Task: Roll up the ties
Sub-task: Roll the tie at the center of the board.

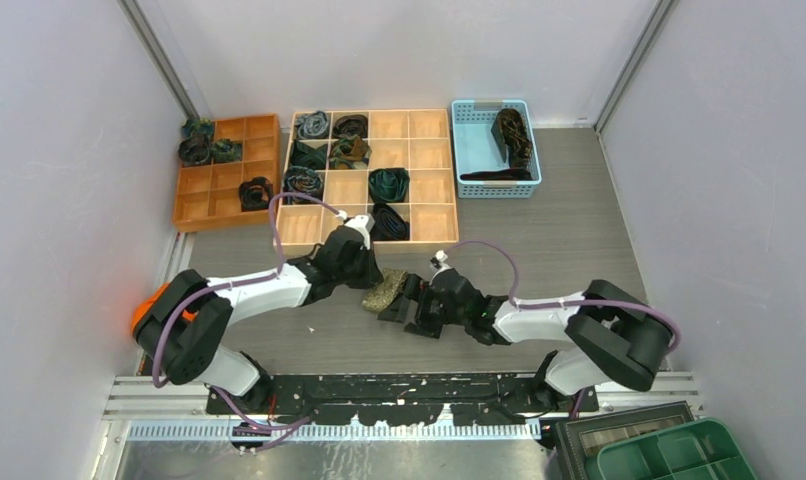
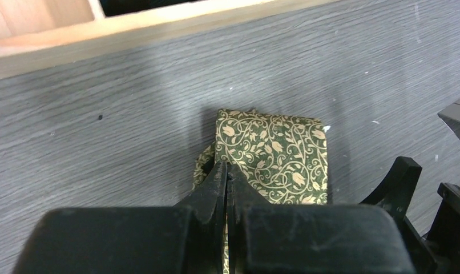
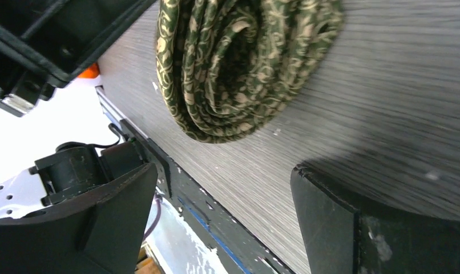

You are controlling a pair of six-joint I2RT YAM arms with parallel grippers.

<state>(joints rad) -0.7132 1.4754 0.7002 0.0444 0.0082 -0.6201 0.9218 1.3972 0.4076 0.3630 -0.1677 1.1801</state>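
Grey worktop [image 1: 539,250] carries the rolled tie [image 1: 384,290] between my hands: left hand [image 2: 228,177] pinched shut on it, right hand [image 3: 223,171] wide open, empty, facing the coil's end.

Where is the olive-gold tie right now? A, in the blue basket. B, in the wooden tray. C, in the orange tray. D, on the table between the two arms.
D: the olive-gold tie lies coiled on the grey table, between the left gripper and the right gripper.

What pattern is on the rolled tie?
The tie has cream leafy vines on olive green; left wrist view.
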